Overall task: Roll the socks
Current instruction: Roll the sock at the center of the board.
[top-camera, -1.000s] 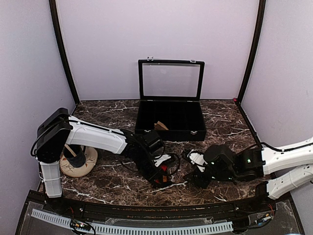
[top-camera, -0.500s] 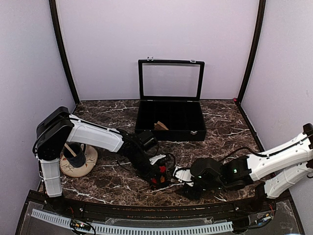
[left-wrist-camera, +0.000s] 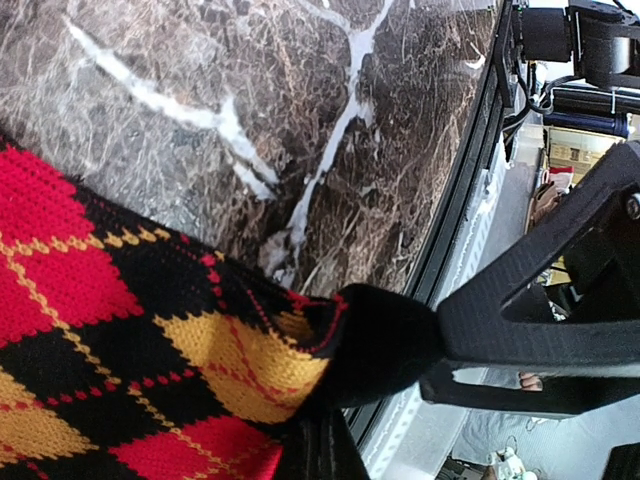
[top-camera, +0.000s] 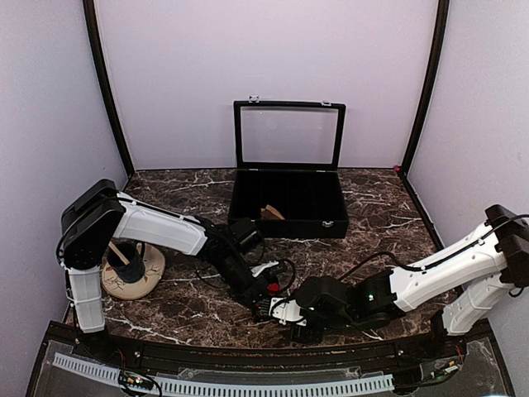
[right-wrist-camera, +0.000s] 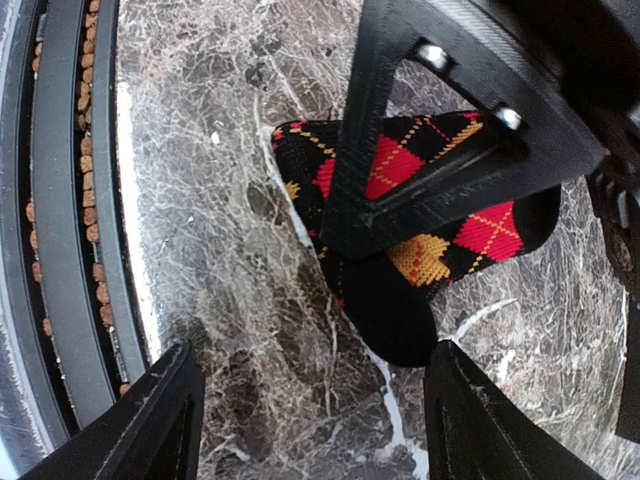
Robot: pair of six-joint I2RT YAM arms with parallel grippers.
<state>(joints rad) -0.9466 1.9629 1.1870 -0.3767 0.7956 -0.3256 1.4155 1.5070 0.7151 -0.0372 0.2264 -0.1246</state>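
Our left end effector (left-wrist-camera: 355,395) is clamped shut on an edge of the argyle sock (left-wrist-camera: 110,330). The sock lies on the marble desk (left-wrist-camera: 300,120), near its front edge. Our right end effector (right-wrist-camera: 310,365) hangs just beside it with jaws spread wide, holding nothing, and the sock's black end sits just ahead of the gap. The tan-brown sock (top-camera: 271,212) sits in the open black case (top-camera: 322,223), well apart at the back.
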